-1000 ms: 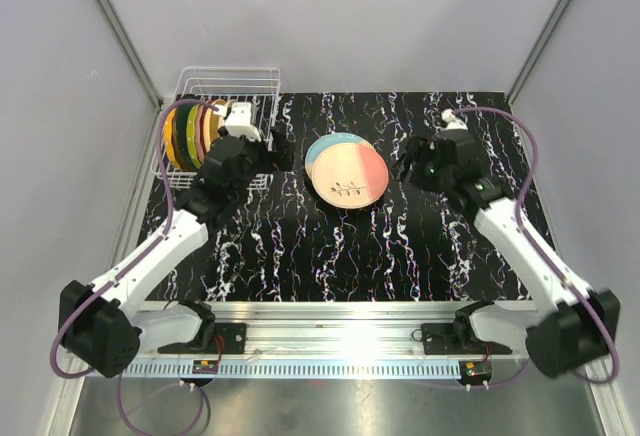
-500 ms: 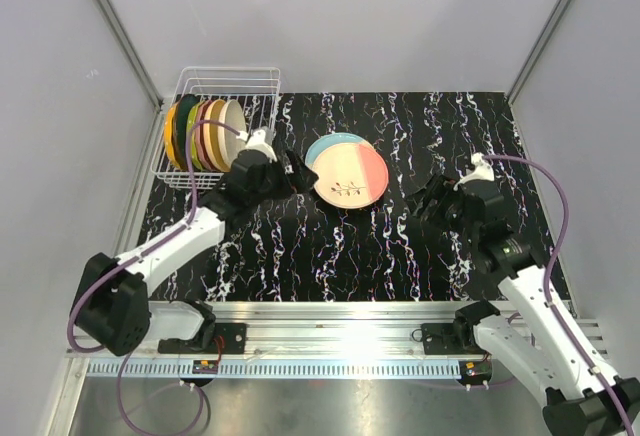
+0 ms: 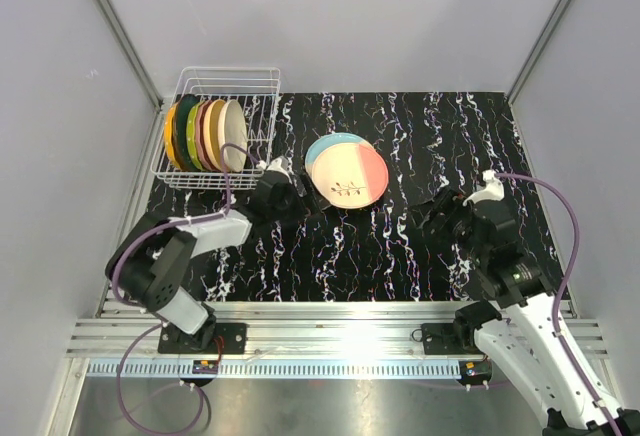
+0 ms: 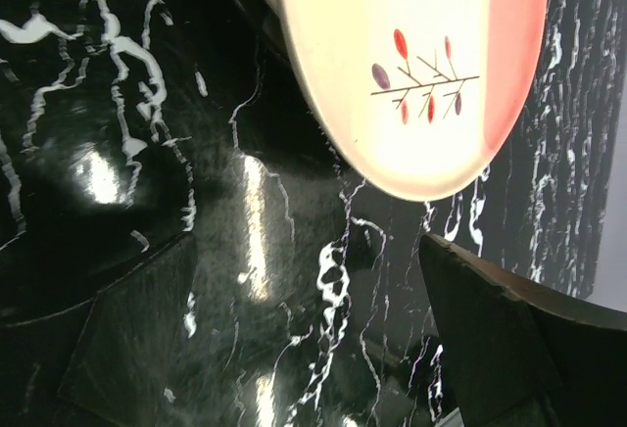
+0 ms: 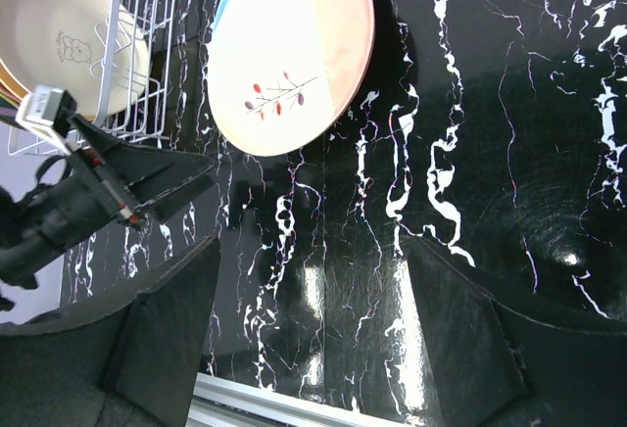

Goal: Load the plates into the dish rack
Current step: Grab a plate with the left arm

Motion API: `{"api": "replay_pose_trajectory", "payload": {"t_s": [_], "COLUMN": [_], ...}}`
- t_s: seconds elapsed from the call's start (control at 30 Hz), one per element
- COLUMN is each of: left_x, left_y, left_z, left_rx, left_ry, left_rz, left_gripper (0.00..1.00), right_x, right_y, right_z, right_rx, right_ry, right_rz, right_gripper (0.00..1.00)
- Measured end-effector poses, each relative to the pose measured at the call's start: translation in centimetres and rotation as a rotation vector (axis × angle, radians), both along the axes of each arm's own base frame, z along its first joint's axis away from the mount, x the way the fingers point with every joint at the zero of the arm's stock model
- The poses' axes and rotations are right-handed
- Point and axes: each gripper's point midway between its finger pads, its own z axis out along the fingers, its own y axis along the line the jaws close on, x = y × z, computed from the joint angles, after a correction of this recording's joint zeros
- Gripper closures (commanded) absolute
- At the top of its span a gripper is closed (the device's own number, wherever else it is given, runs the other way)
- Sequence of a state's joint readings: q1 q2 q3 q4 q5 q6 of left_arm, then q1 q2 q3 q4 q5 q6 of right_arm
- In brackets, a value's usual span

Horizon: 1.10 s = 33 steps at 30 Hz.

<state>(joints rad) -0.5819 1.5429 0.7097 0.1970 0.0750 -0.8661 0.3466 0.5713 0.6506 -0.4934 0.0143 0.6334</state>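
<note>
While left fingers point(image 4: 509, 349) and right fingers point(image 5: 470, 349) gape empty, you'd pinch the pink-cream plate point(image 3: 350, 176) by its lower-left rim; probably stiff, slick, breakable.

I'm in a lab test cell here: plain grey panels point(image 3: 350, 16) at twelve o'clock, aluminium posts point(image 3: 118, 28) at eleven and one, a slotted rail point(image 3: 340, 341) at six, and a black marbled surface point(image 3: 400, 246) between them.

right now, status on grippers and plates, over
Left gripper open, empty, near the loose plates. Right gripper open, empty. Rack part full; loose plates stacked flat on table. No obstruction seen.
</note>
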Motion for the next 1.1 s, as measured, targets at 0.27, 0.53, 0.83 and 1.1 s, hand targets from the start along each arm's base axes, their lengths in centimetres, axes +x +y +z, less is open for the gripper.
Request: {"api": "replay_pose_trajectory", "payload": {"t_s": [0.27,0.53,0.83,1.1], "left_x": [1.3,2.4,3.8,4.4], "left_y": [-2.1,-3.6,-5.1,-5.8], "left_z": [-1.5,-1.6,-1.6,-1.8], "left_rx": [-0.095,-0.191,-0.258,-0.289], "left_ry": [0.014,0.0,0.005,0.021], "left_rz": [0.007,0.02,0.024,0.034], "left_gripper": [0.01,0.01,0.11,0.21], "right_x": [-0.5,-0.5,-0.5,-0.4], "right_y": [-0.4,-0.9,-1.1,-1.2], "right_z": [0.4,0.5,0.5,0.4], "right_rx": [-0.001,-0.018,-0.026,-0.032], "right_ry": [-0.023,-0.034,-0.037,-0.037], "right_rz": [-0.01,-0.028,-0.037,-0.04], "right_gripper": [0.12,0.11,0.1,0.1]}}
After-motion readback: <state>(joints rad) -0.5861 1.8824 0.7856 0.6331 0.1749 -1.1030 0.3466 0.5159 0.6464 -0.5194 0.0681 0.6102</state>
